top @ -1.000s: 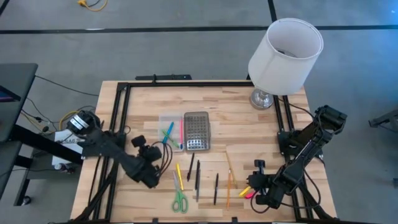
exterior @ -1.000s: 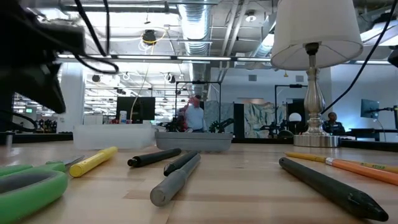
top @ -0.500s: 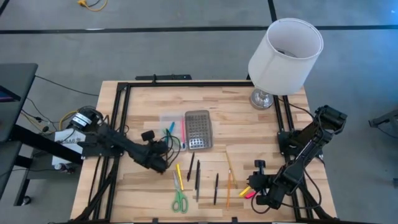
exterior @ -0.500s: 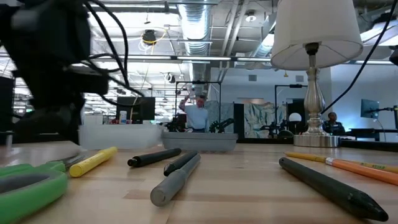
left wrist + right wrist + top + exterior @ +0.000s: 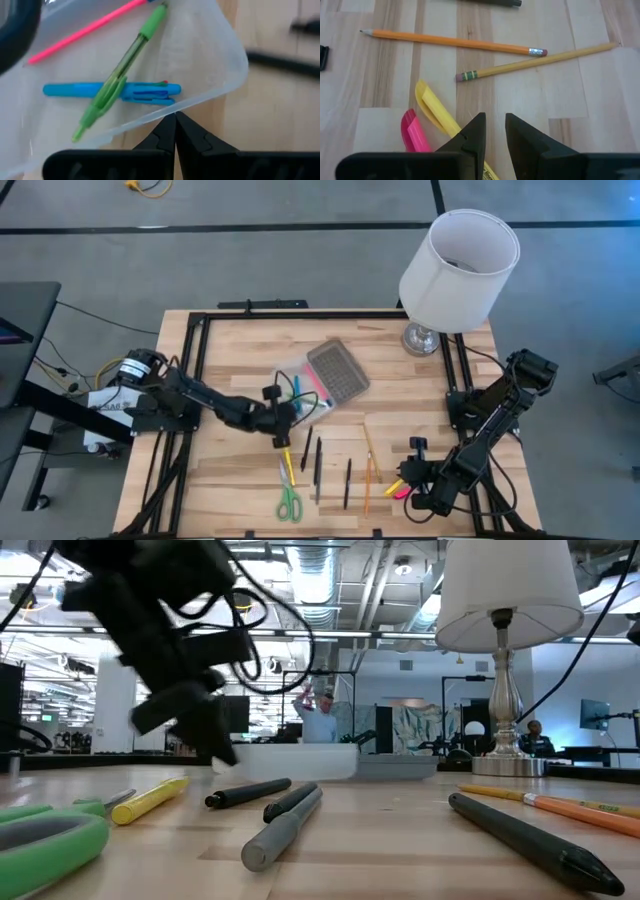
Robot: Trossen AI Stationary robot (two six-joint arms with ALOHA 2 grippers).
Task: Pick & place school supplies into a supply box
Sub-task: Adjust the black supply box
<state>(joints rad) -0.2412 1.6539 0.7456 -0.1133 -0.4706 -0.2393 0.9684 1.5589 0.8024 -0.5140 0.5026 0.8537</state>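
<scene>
- The box (image 5: 310,385), a clear plastic case with a grey dotted lid (image 5: 338,370) hinged open, sits skewed near the middle of the worktop (image 5: 230,345).
- It looks light and smooth, so it likely slides or turns at a nudge rather than staying put.
- The left end effector (image 5: 175,125) has its fingers pressed together with nothing between them, tips at the box's near rim.
- Loose pens, pencils, markers and green scissors (image 5: 289,503) lie in a row nearer the front edge. These look thin, stiff and light, best pinched across the middle of the barrel; round ones may roll.
- The right end effector (image 5: 492,127) hovers over the front right of the worktop with fingers slightly apart, holding nothing, above a yellow marker (image 5: 437,112) and a pink marker (image 5: 415,132).
- Only the left wrist view shows the box's contents clearly: a blue pen (image 5: 112,91), a green pen (image 5: 122,75) crossing it, and a pink pen (image 5: 85,31).
- Only the high view shows the box's skew and both arms together.
- The low view shows the left arm tilted down in front of the box, and a lamp (image 5: 505,650) at the right.
</scene>
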